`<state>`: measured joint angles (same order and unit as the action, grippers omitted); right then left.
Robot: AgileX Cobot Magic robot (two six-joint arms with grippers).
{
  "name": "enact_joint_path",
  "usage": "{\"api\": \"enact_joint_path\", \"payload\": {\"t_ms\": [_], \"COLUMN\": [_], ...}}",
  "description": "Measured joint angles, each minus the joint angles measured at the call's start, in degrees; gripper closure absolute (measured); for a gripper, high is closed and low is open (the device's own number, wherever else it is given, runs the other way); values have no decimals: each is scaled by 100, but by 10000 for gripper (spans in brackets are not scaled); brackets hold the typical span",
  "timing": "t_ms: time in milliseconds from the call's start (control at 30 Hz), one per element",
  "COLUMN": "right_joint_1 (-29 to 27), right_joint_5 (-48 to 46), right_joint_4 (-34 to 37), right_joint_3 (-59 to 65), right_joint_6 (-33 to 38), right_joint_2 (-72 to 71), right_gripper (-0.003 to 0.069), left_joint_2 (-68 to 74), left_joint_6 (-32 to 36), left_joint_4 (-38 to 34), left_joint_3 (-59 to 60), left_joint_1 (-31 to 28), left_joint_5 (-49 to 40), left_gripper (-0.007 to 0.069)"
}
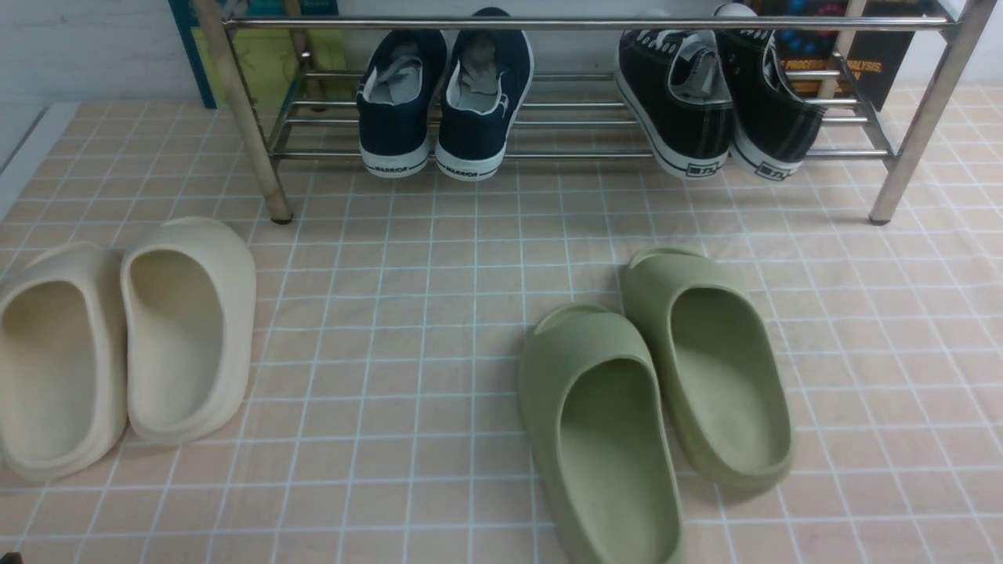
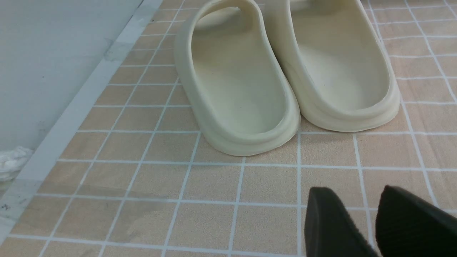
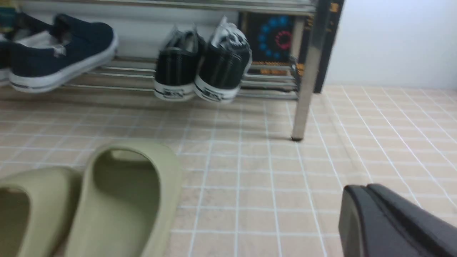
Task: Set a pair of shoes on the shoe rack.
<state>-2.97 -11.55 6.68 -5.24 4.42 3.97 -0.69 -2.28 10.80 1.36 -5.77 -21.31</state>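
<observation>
I read WARRIOR on the heels of the navy sneakers (image 1: 443,102), while the label on the black sneakers (image 1: 709,98), resting heels-out toward the right end of the shoe rack's (image 1: 580,23) lower bars, is too small to read. Green slippers (image 1: 654,392) and cream slippers (image 1: 117,345) lie on the tiled floor in front. My left tool (image 2: 378,221) shows a gap between its fingers and holds nothing; my right tool (image 3: 378,221), cut off by the frame edge, is closed and empty.
</observation>
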Motion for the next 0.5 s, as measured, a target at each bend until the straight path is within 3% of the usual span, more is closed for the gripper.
{"api": "enact_joint_path", "payload": {"t_ms": [233, 500], "right_joint_1": [-191, -79], "right_joint_5": [-345, -877], "right_joint_4": [-625, -726], "right_joint_3": [659, 634], "right_joint_6": [-809, -948], "right_joint_2": [-452, -456], "right_gripper": [678, 678], "left_joint_2": [0, 0], "left_joint_6": [0, 0], "left_joint_4": [0, 0], "left_joint_3": [0, 0], "left_joint_1": [0, 0], "left_joint_5": [0, 0], "left_gripper": [387, 387]}}
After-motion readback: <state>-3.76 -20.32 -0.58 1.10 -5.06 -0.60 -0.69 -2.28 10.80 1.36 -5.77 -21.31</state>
